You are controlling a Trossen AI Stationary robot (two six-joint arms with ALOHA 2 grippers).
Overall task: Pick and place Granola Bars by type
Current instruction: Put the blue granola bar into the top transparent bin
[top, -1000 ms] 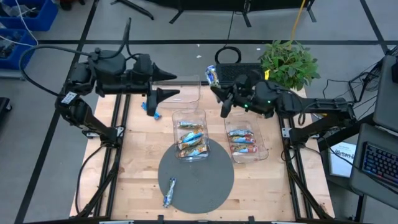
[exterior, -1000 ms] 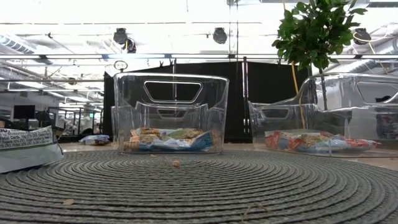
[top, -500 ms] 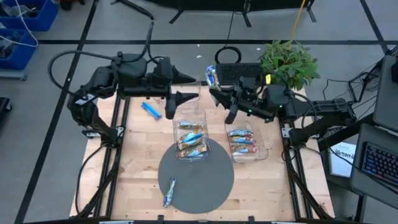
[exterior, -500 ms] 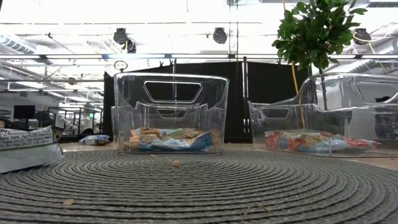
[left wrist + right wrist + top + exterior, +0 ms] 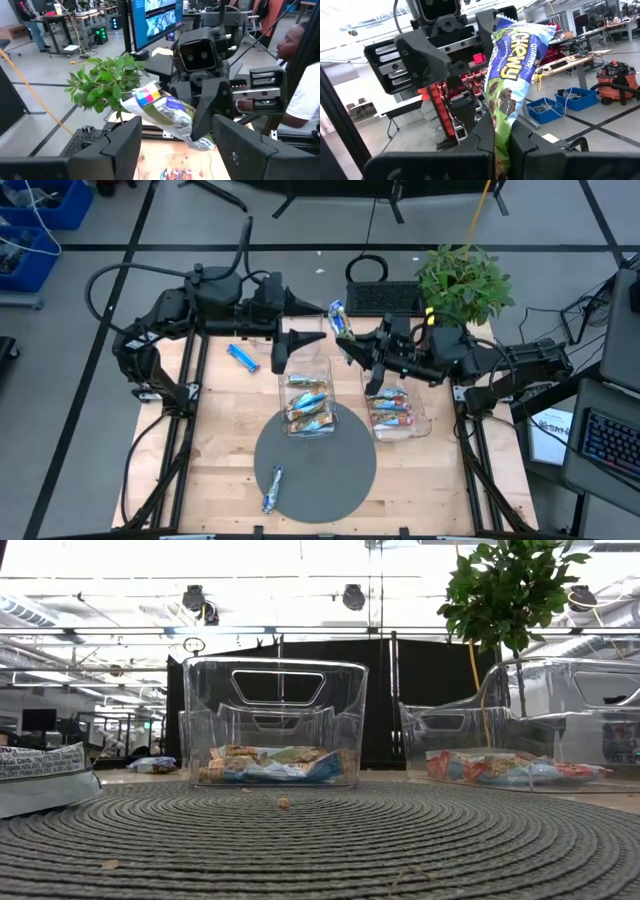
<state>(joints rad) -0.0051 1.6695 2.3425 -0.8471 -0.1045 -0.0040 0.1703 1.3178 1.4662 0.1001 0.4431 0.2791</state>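
Observation:
My right gripper (image 5: pixel 352 342) is over the far end of the two clear bins, shut on a green-and-blue "Chewy" granola bar (image 5: pixel 340 314), which also fills the right wrist view (image 5: pixel 512 65). My left gripper (image 5: pixel 305 332) is open, facing the bar from the table's left with a small gap between; in its wrist view (image 5: pixel 177 150) the fingers frame the bar (image 5: pixel 160 107). A blue bar (image 5: pixel 242 357) lies flat on the wood near the left arm. Another bar (image 5: pixel 272 488) lies on the round grey mat. My right gripper pinches the bar's end (image 5: pixel 501 131) between its two fingers (image 5: pixel 485 132). The rest of the wrapper sticks out beyond the fingertips toward my left gripper. The bar is lifted clear of the table and bins.
The middle bin (image 5: pixel 305 370) holds tan bars with blue markings; the right bin (image 5: pixel 425 415) holds bars with red markings. A third clear bin (image 5: pixel 312 318) sits at the far edge. A potted plant (image 5: pixel 462 280) stands far right. A person (image 5: pixel 300 85) sits beyond the table.
My left arm has swung from over the blue bar toward the table's right, uncovering that bar on the wood, and now faces the right gripper. My right gripper has carried its bar a little toward the near edge.

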